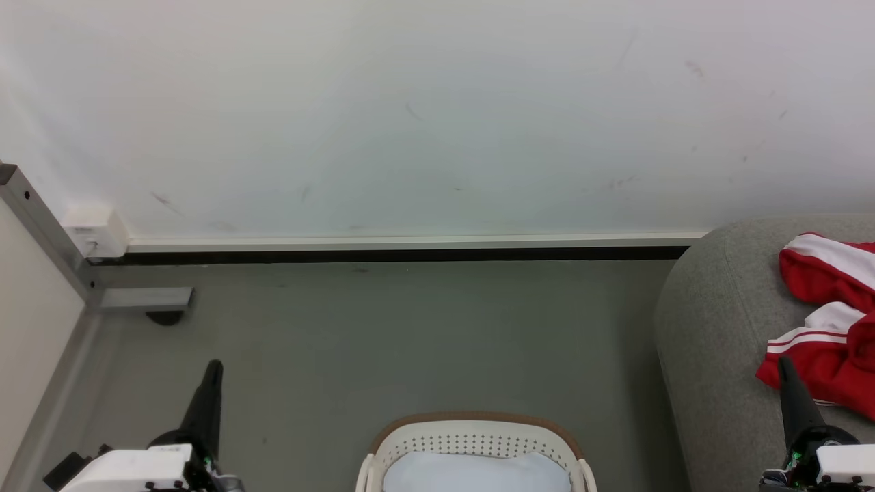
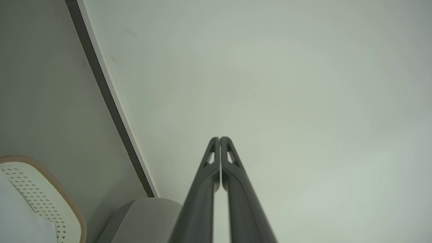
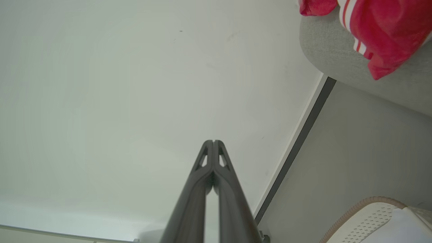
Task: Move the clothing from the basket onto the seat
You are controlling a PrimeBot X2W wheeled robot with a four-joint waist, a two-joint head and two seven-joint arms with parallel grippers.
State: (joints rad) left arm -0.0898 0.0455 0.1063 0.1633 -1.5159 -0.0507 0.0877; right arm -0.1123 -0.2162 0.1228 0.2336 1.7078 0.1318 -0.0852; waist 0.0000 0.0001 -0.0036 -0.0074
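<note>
Head view: your left gripper [image 1: 214, 367] and right gripper [image 1: 783, 362] are both pinched closed and hold nothing. The basket [image 1: 478, 418] sits between them on open floor [image 1: 410, 328]. The clothing [image 1: 830, 328] lies on the seat [image 1: 711, 321] — near its rounded edge.

Left wrist view: fingers pressed together, wall ahead.

Right wrist view: the same — clothing at upper right.

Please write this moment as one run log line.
left gripper: shut, empty | right gripper: shut, empty | clothing: on seat | basket: on floor, no red seen inside
</note>
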